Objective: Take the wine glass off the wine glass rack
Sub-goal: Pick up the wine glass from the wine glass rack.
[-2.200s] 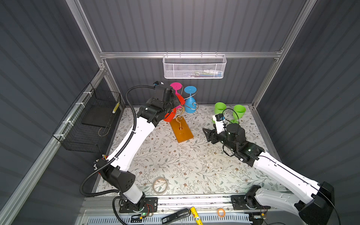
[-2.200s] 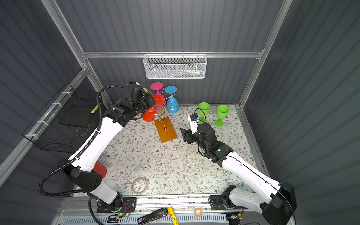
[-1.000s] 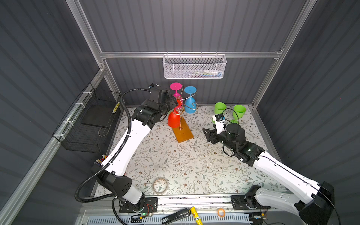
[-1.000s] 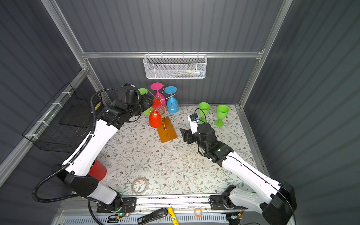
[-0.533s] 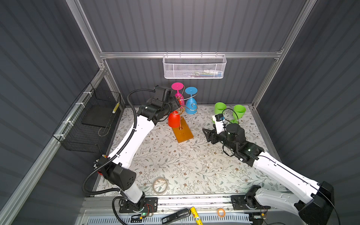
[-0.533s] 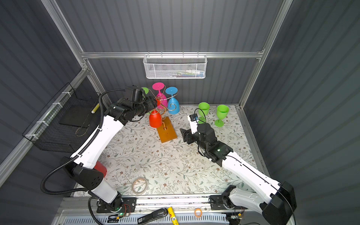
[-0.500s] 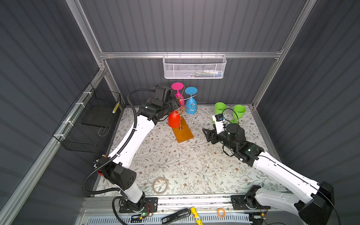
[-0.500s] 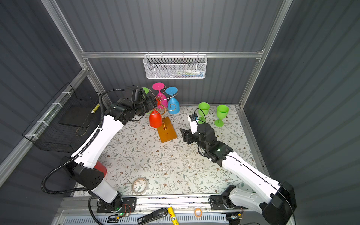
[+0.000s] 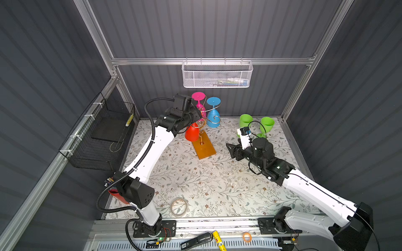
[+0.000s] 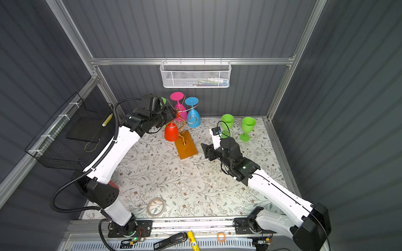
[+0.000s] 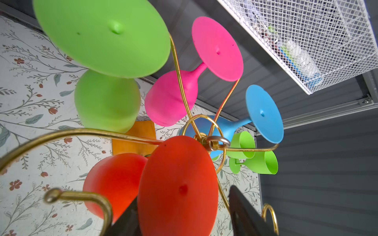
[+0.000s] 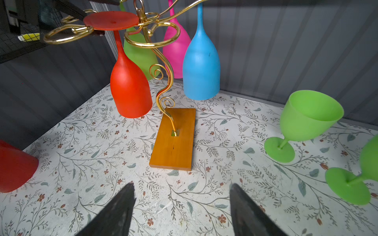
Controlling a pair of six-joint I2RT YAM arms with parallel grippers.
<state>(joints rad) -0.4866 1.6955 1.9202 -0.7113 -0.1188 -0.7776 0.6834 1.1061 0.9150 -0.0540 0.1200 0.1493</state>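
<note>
Top views are both showing the left gripper (image 9: 196, 117) reaching in among the upper scroll arms of the wine glass rack (image 9: 204, 146). The bowl of the red wine glass (image 9: 191, 133) is hanging just below it. The right gripper (image 10: 205, 151) is hovering low, with the rack's wooden base just ahead of it.

Left wrist view is showing the red glass's round foot lying between the left gripper's two black fingers. Whether they are pinching it or only straddling it cannot be told. A green glass (image 11: 106, 102), a pink glass (image 11: 169, 102) and a blue glass (image 11: 263, 114) are hanging beyond the fingertips.

Right wrist view is showing the right gripper's fingers spread wide above the table (image 12: 81, 153), carrying nothing. Ahead and higher, the red glass is hanging upside down by its foot from a gold scroll arm. By that, the removal is looking only begun: the foot is not yet out of its scroll, and lifting the glass clear is remaining.
</note>
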